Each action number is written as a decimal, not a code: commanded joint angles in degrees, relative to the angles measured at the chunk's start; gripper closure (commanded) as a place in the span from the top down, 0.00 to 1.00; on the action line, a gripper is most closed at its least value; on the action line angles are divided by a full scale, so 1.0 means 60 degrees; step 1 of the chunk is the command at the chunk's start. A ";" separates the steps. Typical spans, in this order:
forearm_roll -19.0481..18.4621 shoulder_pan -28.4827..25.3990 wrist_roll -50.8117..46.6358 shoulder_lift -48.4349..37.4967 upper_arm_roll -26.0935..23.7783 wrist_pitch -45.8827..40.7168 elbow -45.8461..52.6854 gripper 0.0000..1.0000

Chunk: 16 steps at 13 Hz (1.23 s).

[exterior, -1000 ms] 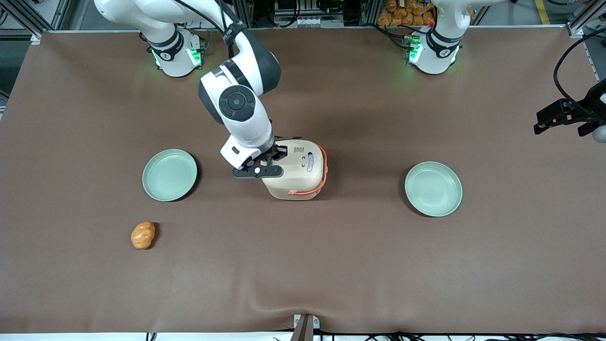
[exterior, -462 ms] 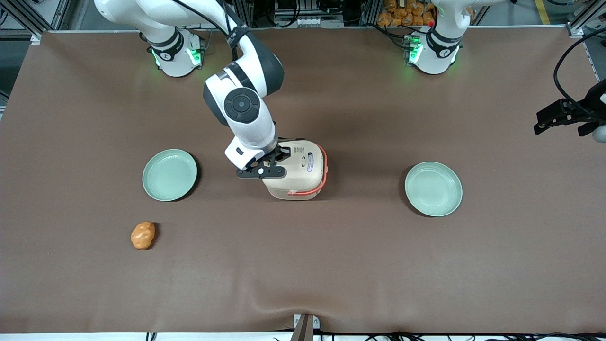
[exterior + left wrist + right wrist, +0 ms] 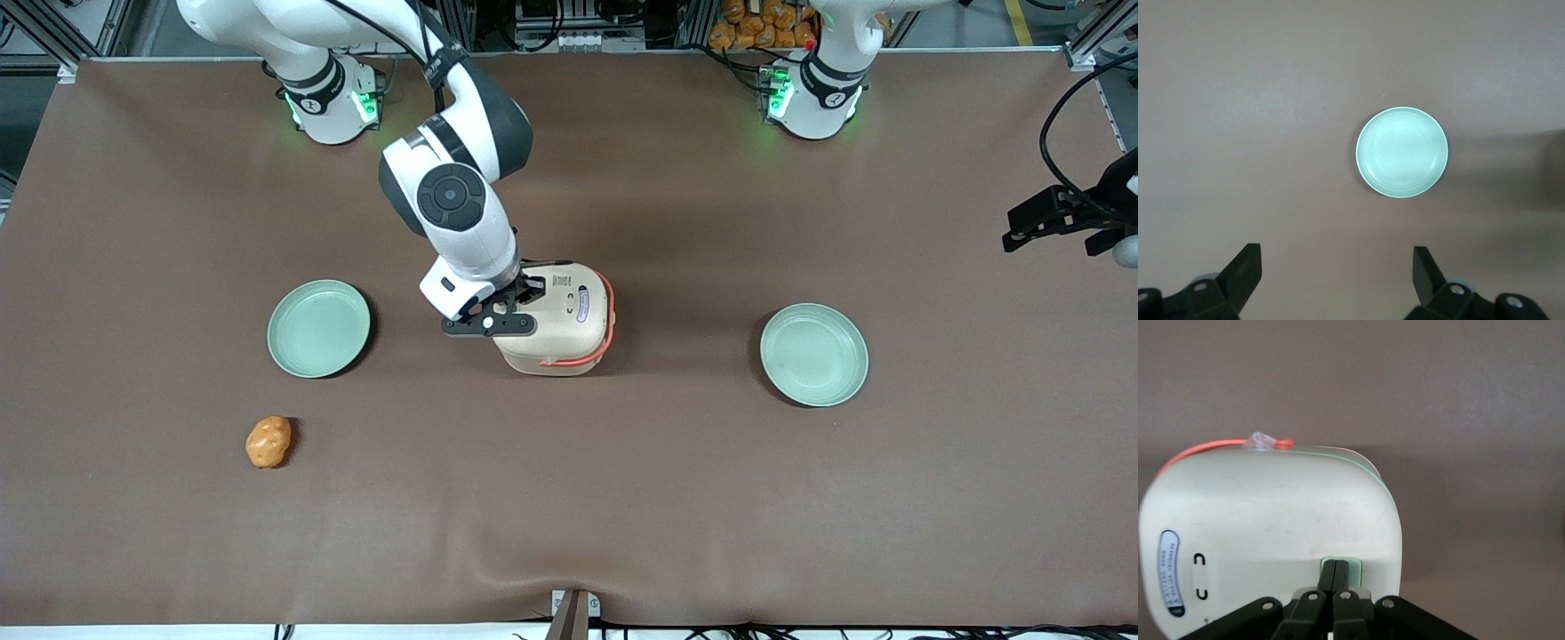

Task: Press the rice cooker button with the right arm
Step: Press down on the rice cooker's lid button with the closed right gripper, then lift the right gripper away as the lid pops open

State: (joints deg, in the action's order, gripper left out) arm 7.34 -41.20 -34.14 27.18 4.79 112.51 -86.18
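Rice cooker [image 3: 560, 318] sits near the middle of the table, well away from every edge, and your gripper [image 3: 1334, 581] has its two fingers pinched together right on the little green button [image 3: 1350, 568]. If you push off-centre, the tips might slip off the button. Push too hard and the light cooker could slide or tip.

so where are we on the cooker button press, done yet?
Approach looks done: the gripper, fingers shut together, sits at the pale green button on the rice cooker lid's edge. In hand: the press itself, fingertips on the button. Whether it has latched can't be told; the lid is closed. Left: confirm the press, then retract.
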 commanded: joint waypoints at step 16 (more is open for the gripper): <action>-0.0986 0.4917 0.7121 -0.3018 0.0081 -0.6843 0.2692 1.00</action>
State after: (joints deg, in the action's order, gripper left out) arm 3.34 -14.59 4.26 12.40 6.38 71.61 -67.24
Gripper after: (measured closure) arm 0.000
